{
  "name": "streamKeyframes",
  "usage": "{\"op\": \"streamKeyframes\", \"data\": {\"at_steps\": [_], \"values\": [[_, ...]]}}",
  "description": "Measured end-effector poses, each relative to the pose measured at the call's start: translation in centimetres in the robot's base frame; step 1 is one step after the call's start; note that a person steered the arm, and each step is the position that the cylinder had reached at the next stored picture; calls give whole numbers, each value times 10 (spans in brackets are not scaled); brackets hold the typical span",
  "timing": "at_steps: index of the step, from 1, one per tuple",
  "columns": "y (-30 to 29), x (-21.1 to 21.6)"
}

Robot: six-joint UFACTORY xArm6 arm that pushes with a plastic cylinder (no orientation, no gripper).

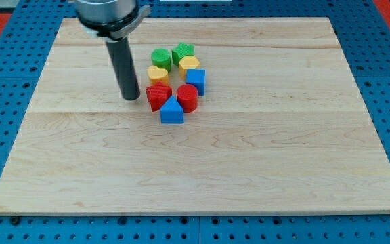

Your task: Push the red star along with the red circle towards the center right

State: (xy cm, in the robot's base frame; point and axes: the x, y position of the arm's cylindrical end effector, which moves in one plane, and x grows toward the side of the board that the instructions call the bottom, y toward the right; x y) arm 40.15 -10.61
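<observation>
Red star [158, 95] and red circle [187, 97] sit in the cluster of blocks a little toward the view's top-left of the wooden board [283, 156]. Going from the view's left, my tip [130, 98] rests on the wood just beside the red star, on its left side, with a thin gap showing between them. There are no jaws on this rod, so nothing is grasped. Next comes the red star, with a yellow heart [158, 73] and a green cylinder [160, 57] above it. A blue triangle [172, 110] sits just below, between the two red blocks. Further right stand a green star [183, 53], a yellow block [189, 64], the red circle, and a blue cube [196, 80].
</observation>
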Motion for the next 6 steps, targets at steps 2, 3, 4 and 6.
{"op": "streamKeyframes", "data": {"at_steps": [2,3,4,6], "values": [[33,15],[36,15],[38,13],[103,13]]}}
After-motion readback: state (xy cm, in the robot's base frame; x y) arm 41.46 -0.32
